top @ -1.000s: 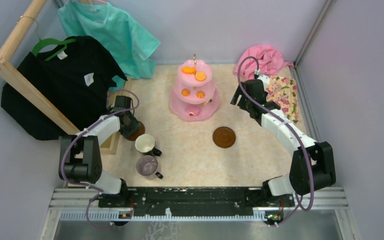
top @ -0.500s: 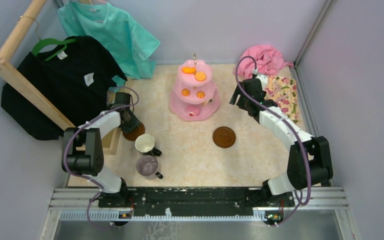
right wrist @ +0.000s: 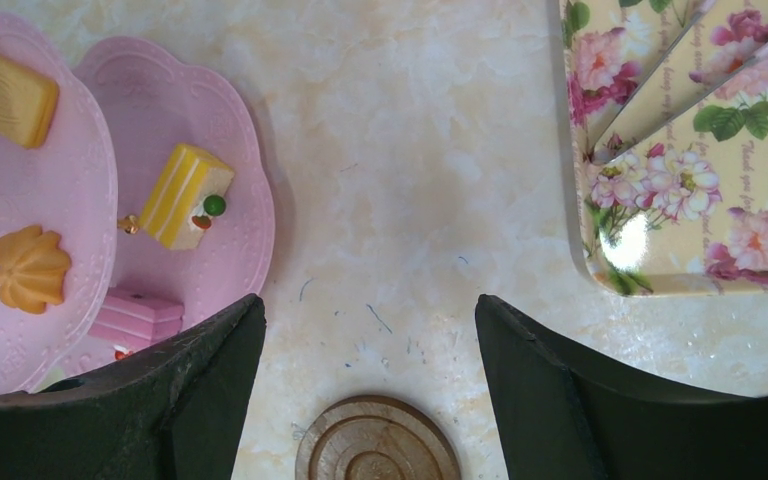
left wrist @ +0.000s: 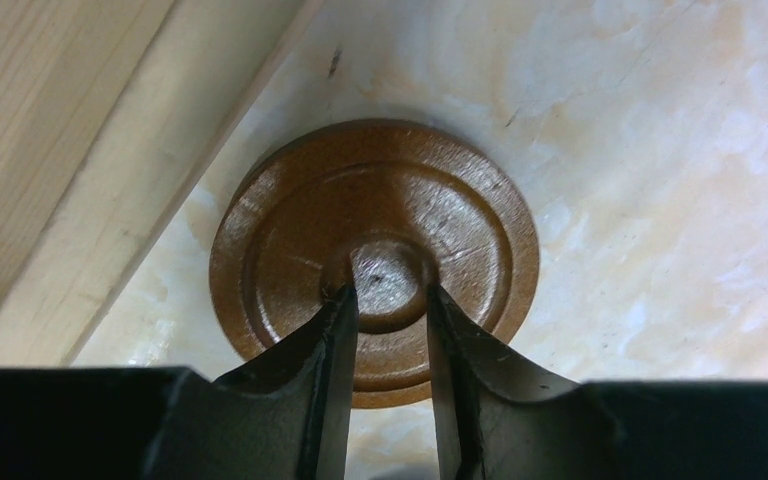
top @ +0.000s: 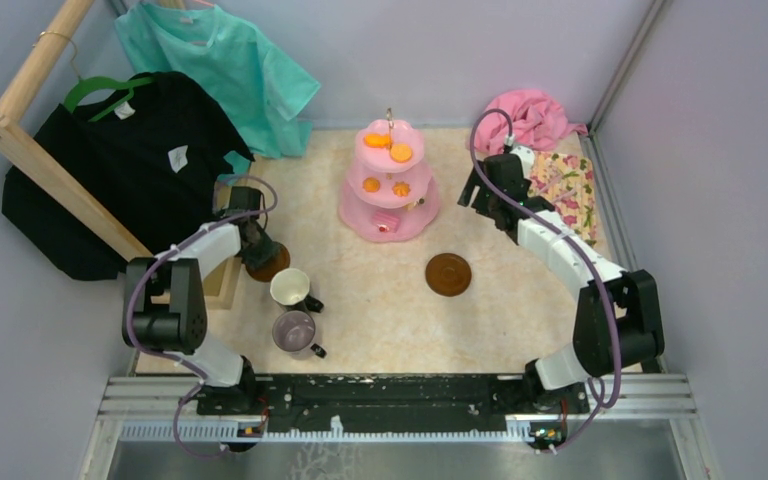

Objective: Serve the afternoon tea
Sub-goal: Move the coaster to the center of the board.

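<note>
Left end effector flanks the raised centre of a brown saucer, whether clenched I cannot tell; right end effector hangs released between cake stand and floral mat.

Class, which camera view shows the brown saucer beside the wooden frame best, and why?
The left wrist view: the saucer sits large and central, rings and raised centre clear, the left gripper straddling that centre. The top external view shows it small and half hidden under that gripper. The right wrist view shows only the other saucer.
</note>
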Controlling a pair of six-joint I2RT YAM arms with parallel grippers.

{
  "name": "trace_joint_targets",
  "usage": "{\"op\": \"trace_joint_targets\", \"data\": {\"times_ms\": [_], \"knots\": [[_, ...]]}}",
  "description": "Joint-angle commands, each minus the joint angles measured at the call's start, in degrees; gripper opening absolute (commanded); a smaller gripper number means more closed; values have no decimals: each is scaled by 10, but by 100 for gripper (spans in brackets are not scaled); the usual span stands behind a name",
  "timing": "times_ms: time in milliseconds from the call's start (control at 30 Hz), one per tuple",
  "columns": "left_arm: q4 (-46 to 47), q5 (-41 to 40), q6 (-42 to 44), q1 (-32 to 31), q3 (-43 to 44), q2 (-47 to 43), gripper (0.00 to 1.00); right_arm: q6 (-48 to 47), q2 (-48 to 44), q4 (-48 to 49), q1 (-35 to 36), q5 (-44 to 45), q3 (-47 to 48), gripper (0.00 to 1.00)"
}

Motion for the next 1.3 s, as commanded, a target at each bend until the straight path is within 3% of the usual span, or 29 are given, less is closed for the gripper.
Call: {"op": "trace_joint_targets", "data": {"times_ms": [0, 367, 967, 1267], "knots": [[-48, -4, 8, 3, -23, -19, 38, -4, 1, 28, 9, -3, 27, 77], [-69, 5, 20, 4, -29, -27, 38, 0, 2, 34, 9, -8, 17, 77], [-60, 117, 91, 2, -68, -8, 33, 8, -28, 35, 9, -1, -19, 77], [-53, 133, 101, -36, -63, 19, 32, 14, -40, 32, 9, 3, -27, 77]]}}
